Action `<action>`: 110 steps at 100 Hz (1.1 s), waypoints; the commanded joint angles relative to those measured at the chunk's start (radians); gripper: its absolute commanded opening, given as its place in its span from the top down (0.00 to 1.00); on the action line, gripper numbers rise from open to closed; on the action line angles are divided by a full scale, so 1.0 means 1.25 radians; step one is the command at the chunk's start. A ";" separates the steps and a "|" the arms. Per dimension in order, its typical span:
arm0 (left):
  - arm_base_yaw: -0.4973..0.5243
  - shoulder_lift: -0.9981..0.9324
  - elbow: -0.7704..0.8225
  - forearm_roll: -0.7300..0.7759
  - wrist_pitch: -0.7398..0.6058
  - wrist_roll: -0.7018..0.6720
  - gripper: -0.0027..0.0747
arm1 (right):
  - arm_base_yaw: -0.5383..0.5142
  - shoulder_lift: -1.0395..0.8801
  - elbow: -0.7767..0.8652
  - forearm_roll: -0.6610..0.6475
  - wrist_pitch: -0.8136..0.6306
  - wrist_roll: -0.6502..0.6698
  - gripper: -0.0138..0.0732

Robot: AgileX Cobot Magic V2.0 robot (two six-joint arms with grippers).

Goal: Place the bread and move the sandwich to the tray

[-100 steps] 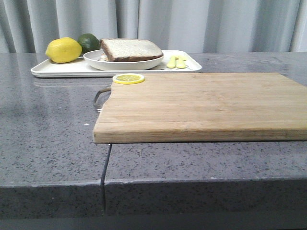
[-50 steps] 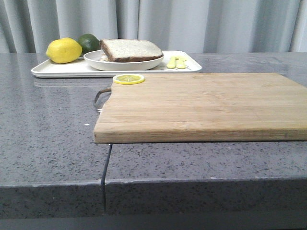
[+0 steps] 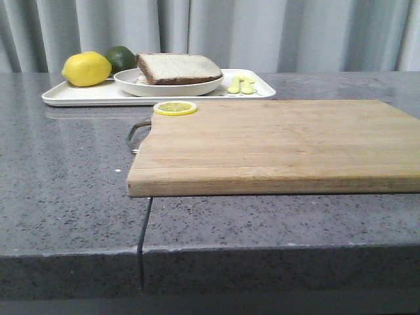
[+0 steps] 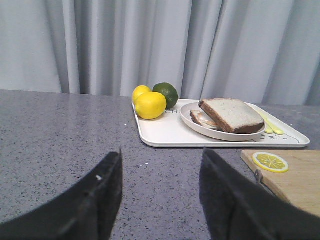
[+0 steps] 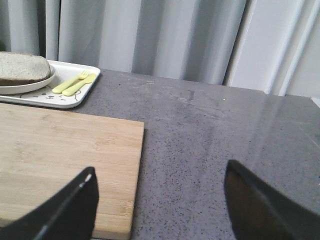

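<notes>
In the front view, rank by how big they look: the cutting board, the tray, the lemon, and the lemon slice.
1. cutting board, though it is nearest the camera
2. tray
3. lemon
4. lemon slice

The front camera sat low, near table height, facing forward across the board (image 3: 275, 144) toward the tray (image 3: 79, 96) and the curtain (image 3: 315, 33). The left wrist camera looked from the table's left side over open fingers (image 4: 100, 200) at the same tray (image 4: 165, 137) and the board's corner. The right wrist camera faced the curtain over the board's right end (image 5: 65, 165), catching the tray's corner (image 5: 75, 95).
</notes>
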 commanded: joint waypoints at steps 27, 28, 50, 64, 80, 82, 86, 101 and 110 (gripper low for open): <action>-0.004 0.007 -0.021 -0.010 -0.059 0.000 0.99 | -0.003 0.010 -0.017 -0.010 -0.061 -0.006 0.92; -0.004 0.007 -0.021 -0.010 -0.059 0.000 0.99 | -0.003 0.010 -0.017 -0.010 -0.061 -0.006 0.92; -0.004 0.007 -0.021 -0.015 -0.059 0.000 0.99 | -0.003 0.010 -0.017 -0.010 -0.061 -0.006 0.92; -0.004 0.007 -0.021 -0.015 -0.059 0.000 0.99 | -0.003 0.010 -0.017 -0.010 -0.061 -0.006 0.92; -0.004 0.007 -0.021 -0.015 -0.059 0.000 0.99 | -0.003 0.010 -0.017 -0.010 -0.061 -0.006 0.92; -0.004 0.007 -0.021 -0.015 -0.059 0.000 0.99 | -0.003 0.010 -0.017 -0.010 -0.061 -0.006 0.92; -0.004 0.007 -0.021 -0.015 -0.059 0.000 0.99 | -0.003 0.010 -0.017 -0.010 -0.061 -0.006 0.92; -0.004 0.007 -0.021 -0.015 -0.059 0.000 0.99 | -0.003 0.010 -0.017 -0.010 -0.061 -0.006 0.92; -0.004 0.007 -0.021 -0.015 -0.059 0.000 0.99 | -0.003 0.010 -0.017 -0.010 -0.061 -0.006 0.92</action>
